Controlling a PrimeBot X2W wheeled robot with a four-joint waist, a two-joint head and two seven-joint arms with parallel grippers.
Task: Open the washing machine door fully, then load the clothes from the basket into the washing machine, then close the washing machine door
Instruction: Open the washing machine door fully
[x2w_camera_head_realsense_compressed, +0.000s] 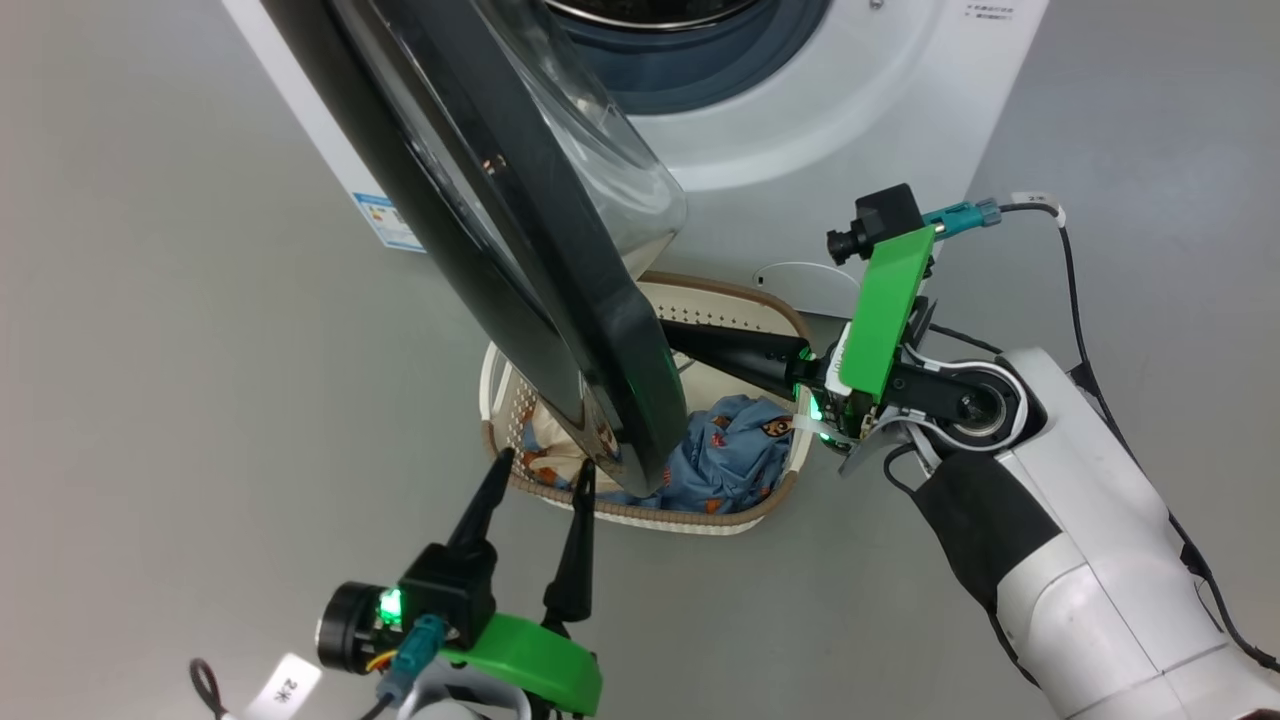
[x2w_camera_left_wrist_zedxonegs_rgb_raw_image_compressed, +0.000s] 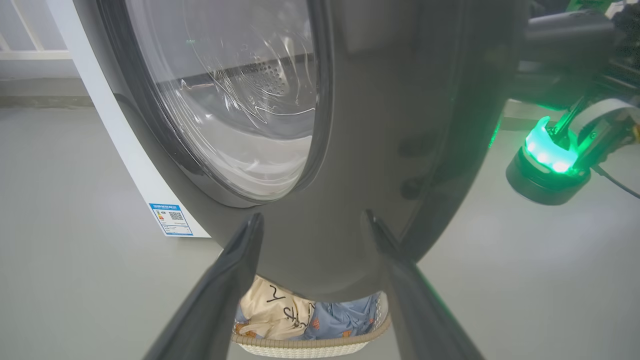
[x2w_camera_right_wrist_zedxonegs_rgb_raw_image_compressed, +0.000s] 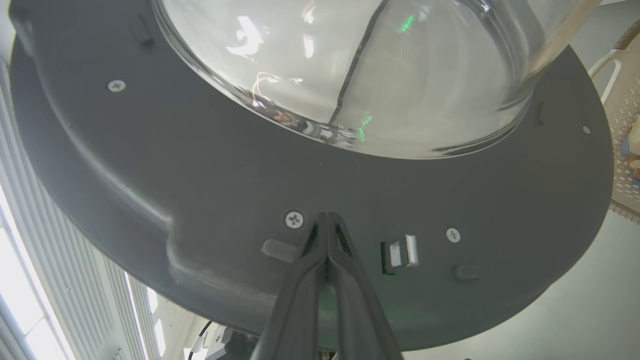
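Washing machine door (x2w_camera_head_realsense_compressed: 520, 250) hangs partly open over the basket (x2w_camera_head_realsense_compressed: 700, 518), hiding part of the clothes (x2w_camera_head_realsense_compressed: 725, 460) inside. Right gripper (x2w_camera_right_wrist_zedxonegs_rgb_raw_image_compressed: 327, 219), fingers pressed together, seems to touch the door's inner face; left gripper (x2w_camera_head_realsense_compressed: 546, 462), fingers spread wide and empty, hovers at the door's outer rim.

The washing machine door (x2w_camera_head_realsense_compressed: 590, 340), at upper centre, has a glossy black plastic rim around a clear, smooth glass bowl (x2w_camera_right_wrist_zedxonegs_rgb_raw_image_compressed: 350, 65). Its inner face is matt dark grey plastic with bright metal screws (x2w_camera_right_wrist_zedxonegs_rgb_raw_image_compressed: 294, 219). The washing machine (x2w_camera_head_realsense_compressed: 800, 130) body is smooth glossy white. Below centre, the basket (x2w_camera_head_realsense_compressed: 700, 515) is perforated cream plastic with a brown woven-look rim, holding soft crumpled cloth clothes (x2w_camera_head_realsense_compressed: 730, 460). The floor (x2w_camera_head_realsense_compressed: 150, 350) is smooth matt grey.
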